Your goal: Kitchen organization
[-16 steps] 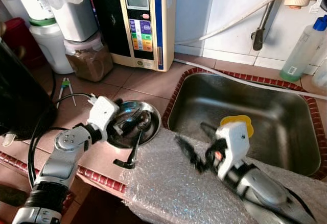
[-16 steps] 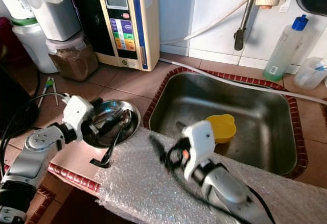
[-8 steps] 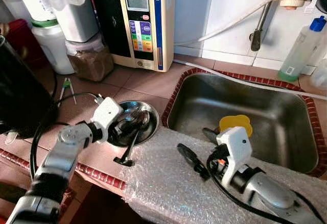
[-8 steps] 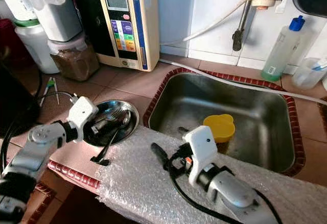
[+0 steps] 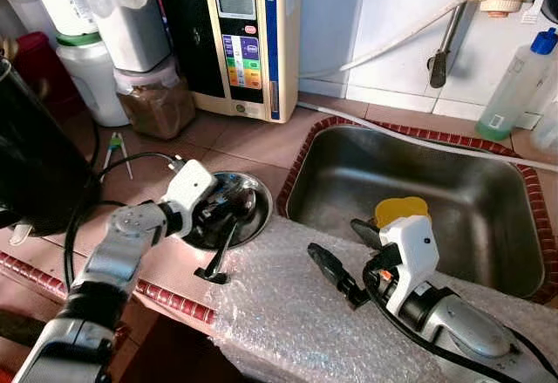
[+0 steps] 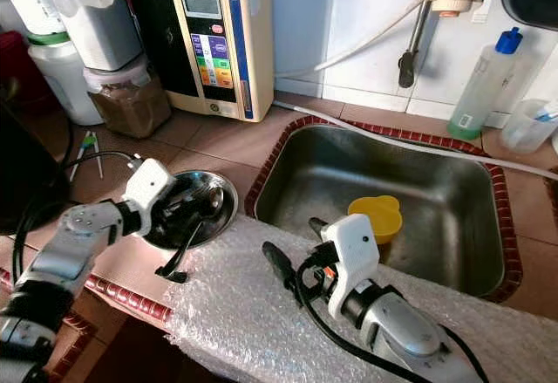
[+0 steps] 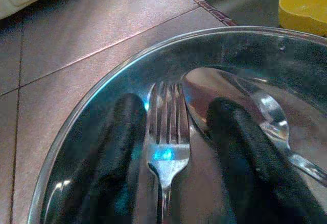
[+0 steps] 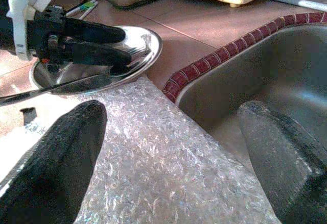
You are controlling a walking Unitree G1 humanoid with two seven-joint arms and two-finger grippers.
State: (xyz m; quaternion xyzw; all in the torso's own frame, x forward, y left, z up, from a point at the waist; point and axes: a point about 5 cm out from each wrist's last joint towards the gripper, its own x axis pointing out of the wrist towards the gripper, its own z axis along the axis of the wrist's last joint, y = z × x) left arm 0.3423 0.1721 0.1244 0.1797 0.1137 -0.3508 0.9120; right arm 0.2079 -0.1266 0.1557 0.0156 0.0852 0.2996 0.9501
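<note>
Steel bowl [image 7: 76, 117] holds the fork [image 7: 166, 137]; left gripper [image 7: 173, 132] jaws straddle it unclenched, right gripper [image 8: 173, 147] jaws spread.

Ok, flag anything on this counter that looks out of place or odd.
A sheet of bubble wrap is draped over the counter's front edge beside the sink, an odd thing on a worktop. A black-handled utensil pokes out over the rim of the steel dish. A yellow object lies in the sink.
</note>
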